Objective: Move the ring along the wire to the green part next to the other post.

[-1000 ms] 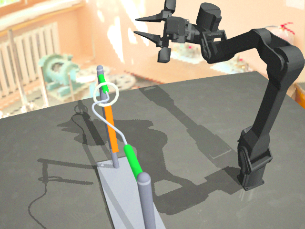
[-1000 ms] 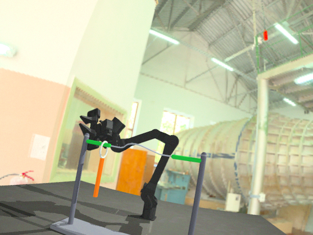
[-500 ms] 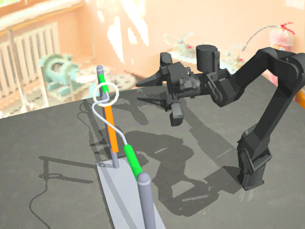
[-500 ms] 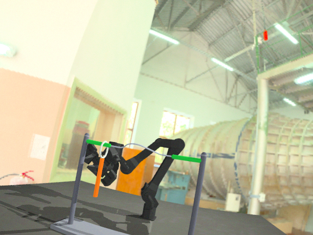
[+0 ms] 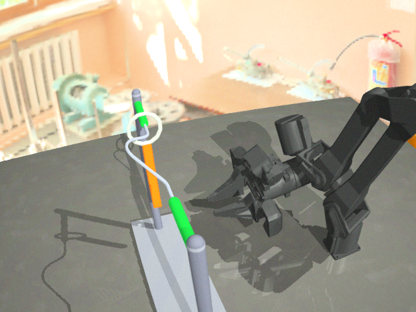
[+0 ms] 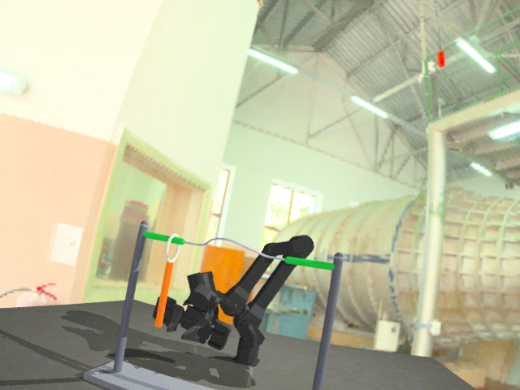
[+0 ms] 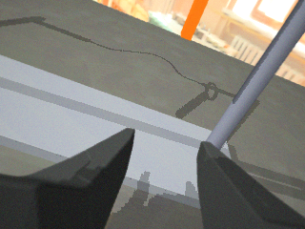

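A pale ring [image 5: 160,127] [image 6: 166,250] hangs around the green part [image 5: 138,108] [image 6: 155,236] beside one post [image 5: 157,220] [image 6: 130,293] [image 7: 272,64]. Its orange handle [image 5: 154,194] [image 6: 165,293] [image 7: 194,19] hangs down, near the top in the wrist view. The thin grey wire [image 5: 166,184] [image 6: 218,238] curves to the other green part [image 5: 181,218] [image 6: 310,262] at the other post [image 5: 199,275] [image 6: 327,327]. My gripper [image 5: 211,206] [image 7: 166,142] is partly open and empty, low on the robot's side of the wire, apart from the handle.
A light grey base plate [image 5: 147,248] [image 6: 101,373] [image 7: 48,119] carries both posts. The dark table [image 5: 84,174] [image 6: 378,373] holds shadows of the arm, posts, wire and ring. The arm's base stands at the right in the top view.
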Controlling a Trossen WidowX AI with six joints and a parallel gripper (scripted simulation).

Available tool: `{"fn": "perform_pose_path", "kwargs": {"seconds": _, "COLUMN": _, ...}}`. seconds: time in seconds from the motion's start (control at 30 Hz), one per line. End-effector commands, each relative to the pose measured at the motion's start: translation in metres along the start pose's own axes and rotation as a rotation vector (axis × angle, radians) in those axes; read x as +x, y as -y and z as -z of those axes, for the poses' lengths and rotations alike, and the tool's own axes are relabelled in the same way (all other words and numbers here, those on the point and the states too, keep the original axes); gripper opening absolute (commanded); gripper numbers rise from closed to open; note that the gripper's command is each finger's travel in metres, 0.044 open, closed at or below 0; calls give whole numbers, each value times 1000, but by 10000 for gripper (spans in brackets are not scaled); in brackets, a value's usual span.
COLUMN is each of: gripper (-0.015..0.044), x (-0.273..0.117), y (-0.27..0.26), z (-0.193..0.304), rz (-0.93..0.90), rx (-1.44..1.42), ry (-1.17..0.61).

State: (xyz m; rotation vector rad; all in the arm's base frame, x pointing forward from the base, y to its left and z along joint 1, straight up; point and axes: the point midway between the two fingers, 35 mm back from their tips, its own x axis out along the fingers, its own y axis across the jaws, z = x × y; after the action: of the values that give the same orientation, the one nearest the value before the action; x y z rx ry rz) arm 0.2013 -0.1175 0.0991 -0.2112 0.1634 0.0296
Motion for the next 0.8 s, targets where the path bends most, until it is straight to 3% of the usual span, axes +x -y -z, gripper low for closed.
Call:
{"fn": "perform_pose_path", "kwargs": {"seconds": 0.0, "gripper": 160, "x": 2, "y": -3, "z": -1, "rz": -10, "rx": 21, "ry": 2}}
{"fn": "perform_pose_path", "kwargs": {"seconds": 0.4, "gripper": 160, "x": 41, "y": 5, "z": -49, "rz": -17, "rx": 194, "ry": 86}}
{"fn": "perform_pose_path", "kwargs": {"seconds": 0.77, "gripper": 160, "x": 45, "y": 8, "z": -50, "rz": -18, "rx": 197, "ry": 88}}
